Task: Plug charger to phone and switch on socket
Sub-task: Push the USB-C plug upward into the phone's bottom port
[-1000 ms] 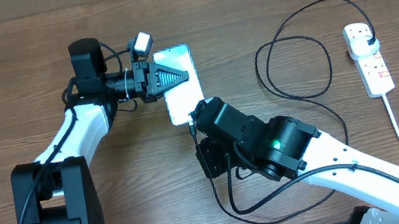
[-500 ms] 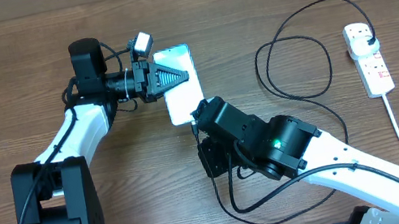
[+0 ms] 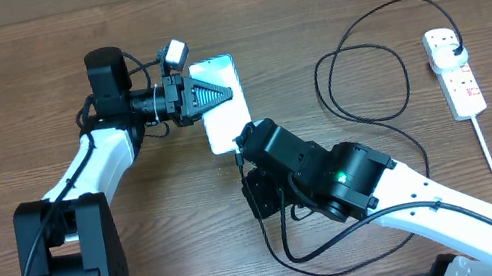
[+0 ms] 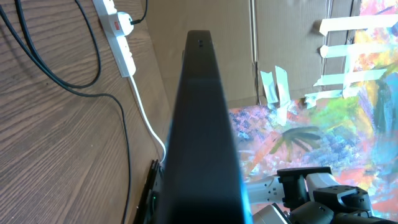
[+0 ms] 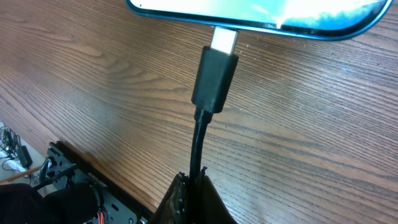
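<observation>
The left fingers (image 3: 208,95) are closed on the phone, holding it between them. From overhead they lie as a dark wedge across the upper part of the phone (image 3: 227,126). The phone is held up above the wood worktop (image 3: 16,97), left of centre, screen up and glowing pale blue.

Just below the phone's lower edge, the right fingers (image 5: 199,205) are clamped on the charger (image 5: 214,78), gripping the black cable a short way behind the connector. In the right wrist view the connector's metal tip (image 5: 224,40) meets the phone's bottom edge, with bare metal showing outside the port.

Farther right, the cable runs out from under the right arm and makes a wide loop on the worktop. Its black plug (image 3: 455,50) sits in the white socket (image 3: 464,89) at the far right edge, well apart from the phone.
</observation>
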`<state>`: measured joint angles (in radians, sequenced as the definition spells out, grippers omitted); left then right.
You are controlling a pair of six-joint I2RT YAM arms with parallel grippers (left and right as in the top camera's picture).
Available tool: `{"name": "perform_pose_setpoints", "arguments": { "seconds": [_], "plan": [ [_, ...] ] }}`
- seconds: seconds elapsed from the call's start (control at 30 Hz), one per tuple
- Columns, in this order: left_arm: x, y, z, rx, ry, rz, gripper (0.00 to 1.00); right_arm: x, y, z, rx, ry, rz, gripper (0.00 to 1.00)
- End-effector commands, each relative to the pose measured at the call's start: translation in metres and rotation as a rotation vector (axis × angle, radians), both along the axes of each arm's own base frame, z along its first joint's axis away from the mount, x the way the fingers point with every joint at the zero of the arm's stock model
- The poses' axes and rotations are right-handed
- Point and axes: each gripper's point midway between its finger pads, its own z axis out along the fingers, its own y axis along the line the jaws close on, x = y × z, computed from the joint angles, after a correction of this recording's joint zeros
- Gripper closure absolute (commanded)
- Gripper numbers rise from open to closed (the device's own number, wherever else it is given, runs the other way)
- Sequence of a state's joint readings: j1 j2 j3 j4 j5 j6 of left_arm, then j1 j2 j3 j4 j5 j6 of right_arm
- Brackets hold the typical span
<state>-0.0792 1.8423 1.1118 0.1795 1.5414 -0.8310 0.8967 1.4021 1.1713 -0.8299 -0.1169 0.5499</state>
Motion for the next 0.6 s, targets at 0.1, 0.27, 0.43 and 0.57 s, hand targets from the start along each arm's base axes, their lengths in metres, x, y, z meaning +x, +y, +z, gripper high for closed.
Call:
{"name": "perform_pose_setpoints", "arguments": {
  "seconds": [0.1, 0.27, 0.43, 0.57],
  "plan": [
    [-0.0043, -0.0022, 0.0082, -0.020, 0.015, -0.041, 0.96, 0.0060, 0.0021, 0.0027, 0.011, -0.011, -0.013, 0.96],
    [-0.0043, -0.0022, 0.0082, -0.020, 0.014, -0.041, 0.96, 0.0050, 0.0048, 0.0028, 0.022, -0.004, -0.005, 0.96],
    [-0.0043, -0.0022, 0.0082, -0.020, 0.014, -0.041, 0.96, 0.0039, 0.0063, 0.0027, 0.028, 0.002, 0.001, 0.96],
    [-0.0042, -0.0022, 0.0081, -0.020, 0.014, -0.040, 0.96, 0.0034, 0.0067, 0.0028, 0.030, 0.004, 0.003, 0.96]
  ]
}}
